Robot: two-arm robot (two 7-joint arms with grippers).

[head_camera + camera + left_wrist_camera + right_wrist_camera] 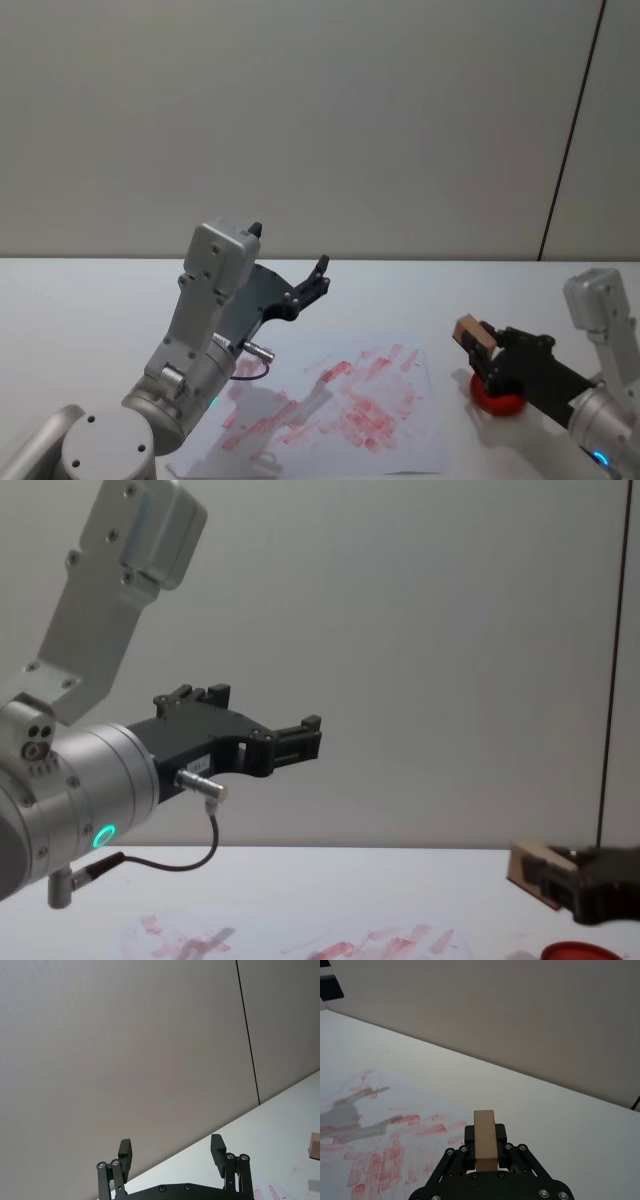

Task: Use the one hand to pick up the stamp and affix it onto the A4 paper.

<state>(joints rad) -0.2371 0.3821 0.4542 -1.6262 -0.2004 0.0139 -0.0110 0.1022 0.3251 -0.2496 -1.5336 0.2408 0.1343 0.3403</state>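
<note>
The right arm's black two-fingered gripper (478,342), on a pale grey-white boxy arm segment, reaches in low from the right edge of the white bench, fingers clamped on a small block held above the surface. The left arm's black gripper (318,280), on a silver cylindrical wrist with a green light ring, hangs raised over the bench's left half, fingers (125,1152) spread wide apart and holding nothing.

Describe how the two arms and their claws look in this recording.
Left arm: pale grey boxy segment above a silver cylindrical wrist with a green light ring, a thin black cable looping below. Its left claw is black, two-fingered, with ridged pads and small silver screws. Right arm: the same pale grey boxy segment, ending in a matching black right claw with silver screws.
</note>
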